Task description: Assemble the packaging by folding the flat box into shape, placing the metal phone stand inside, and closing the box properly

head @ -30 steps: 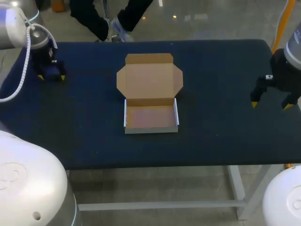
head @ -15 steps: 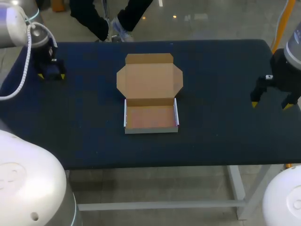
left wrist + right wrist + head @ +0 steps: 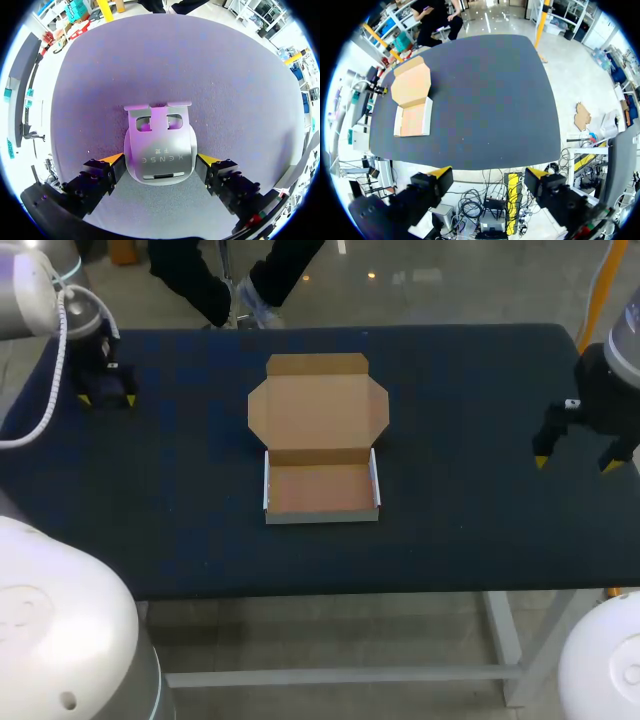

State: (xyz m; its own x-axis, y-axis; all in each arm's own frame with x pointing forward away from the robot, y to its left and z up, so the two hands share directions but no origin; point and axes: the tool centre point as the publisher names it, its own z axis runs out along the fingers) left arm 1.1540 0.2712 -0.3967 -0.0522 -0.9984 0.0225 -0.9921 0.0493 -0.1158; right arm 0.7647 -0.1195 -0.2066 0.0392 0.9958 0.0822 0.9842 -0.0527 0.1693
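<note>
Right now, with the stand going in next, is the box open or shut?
Open: the box has its lid spread flat behind the bare tray; the stand is outside, under the left gripper.

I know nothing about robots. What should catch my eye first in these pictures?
An open cardboard box lies in the middle of the dark table, lid flat behind its shallow tray. At the far left corner a shiny metal phone stand lies under the left gripper; the right gripper hangs by the right edge, fingers apart.
</note>
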